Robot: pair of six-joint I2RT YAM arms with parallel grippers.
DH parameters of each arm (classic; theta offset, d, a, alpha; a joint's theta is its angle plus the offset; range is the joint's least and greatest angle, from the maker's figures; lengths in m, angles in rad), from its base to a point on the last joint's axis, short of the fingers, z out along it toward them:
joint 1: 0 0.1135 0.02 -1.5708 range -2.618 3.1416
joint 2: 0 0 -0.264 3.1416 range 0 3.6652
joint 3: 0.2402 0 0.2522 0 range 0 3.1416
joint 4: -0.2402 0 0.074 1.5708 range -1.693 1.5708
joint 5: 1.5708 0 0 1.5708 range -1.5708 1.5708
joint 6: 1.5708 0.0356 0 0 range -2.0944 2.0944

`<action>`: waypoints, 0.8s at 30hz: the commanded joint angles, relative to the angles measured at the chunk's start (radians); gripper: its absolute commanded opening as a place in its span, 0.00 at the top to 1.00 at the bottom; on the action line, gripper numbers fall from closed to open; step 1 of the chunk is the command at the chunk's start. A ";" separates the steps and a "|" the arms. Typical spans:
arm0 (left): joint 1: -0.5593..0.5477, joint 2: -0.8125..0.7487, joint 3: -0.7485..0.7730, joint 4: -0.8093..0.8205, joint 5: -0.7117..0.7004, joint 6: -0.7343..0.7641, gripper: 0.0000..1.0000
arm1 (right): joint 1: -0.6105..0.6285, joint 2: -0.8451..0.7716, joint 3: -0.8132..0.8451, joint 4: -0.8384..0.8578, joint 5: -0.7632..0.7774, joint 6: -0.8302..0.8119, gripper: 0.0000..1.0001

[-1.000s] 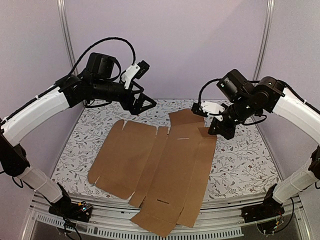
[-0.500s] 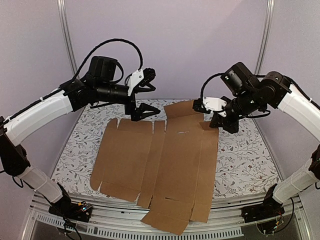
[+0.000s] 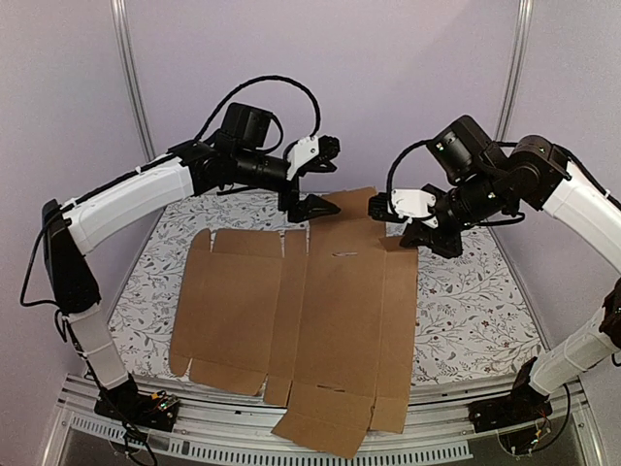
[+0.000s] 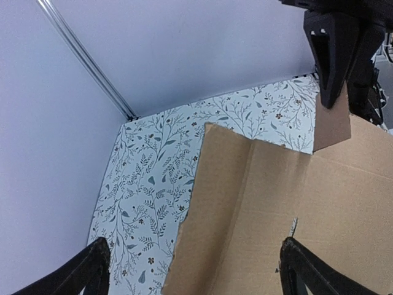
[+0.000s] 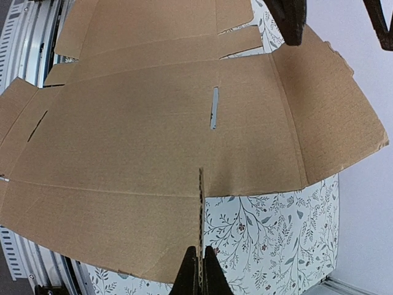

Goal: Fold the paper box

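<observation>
The paper box (image 3: 320, 320) is showing plain, unprinted brown all over. The bench (image 3: 466, 311) under it is showing white, patterned with grey leafy sprigs and small dark flowers. The left arm (image 3: 126, 199) and right arm (image 3: 582, 209) are wearing white shells with black joints. The left pincer (image 3: 330, 177) and right pincer (image 3: 401, 240) are looking black. The walls (image 3: 388, 78) are showing pale lilac.

left hand (image 3: 329, 177) swung rightward, paper box (image 3: 320, 311) turned — squarer now

Reaching inward from both sides, with the left hand (image 3: 328, 177) spread wide (one finger above the other) and the right hand (image 3: 408, 236) clamped on the paper box (image 3: 330, 311).
</observation>
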 commanded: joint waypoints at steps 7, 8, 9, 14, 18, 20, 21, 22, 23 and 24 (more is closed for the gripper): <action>-0.004 0.125 0.186 -0.138 0.095 0.048 0.15 | 0.046 0.013 0.061 -0.016 0.021 -0.016 1.00; -0.004 0.133 0.197 -0.150 0.099 0.048 0.16 | 0.052 0.014 0.061 -0.014 0.038 -0.018 1.00; -0.004 0.141 0.207 -0.161 0.101 0.049 0.17 | 0.059 0.015 0.061 -0.012 0.059 -0.020 1.00; -0.004 0.169 0.252 -0.233 0.115 0.073 0.35 | 0.067 0.019 0.067 -0.003 0.079 -0.020 1.00; -0.004 0.173 0.263 -0.265 0.104 0.088 0.53 | 0.070 0.019 0.067 0.000 0.083 -0.019 1.00; -0.004 0.172 0.264 -0.266 0.095 0.088 0.54 | 0.071 0.019 0.067 0.002 0.085 -0.016 1.00; -0.004 0.171 0.263 -0.269 0.094 0.088 0.55 | 0.073 0.019 0.067 0.002 0.085 -0.016 1.00; -0.004 0.171 0.263 -0.272 0.094 0.090 0.57 | 0.073 0.019 0.067 0.002 0.086 -0.014 1.00; -0.004 0.170 0.263 -0.275 0.093 0.093 0.60 | 0.074 0.019 0.067 0.002 0.087 -0.013 1.00; -0.004 0.169 0.263 -0.277 0.091 0.094 0.64 | 0.076 0.019 0.067 0.004 0.088 -0.012 1.00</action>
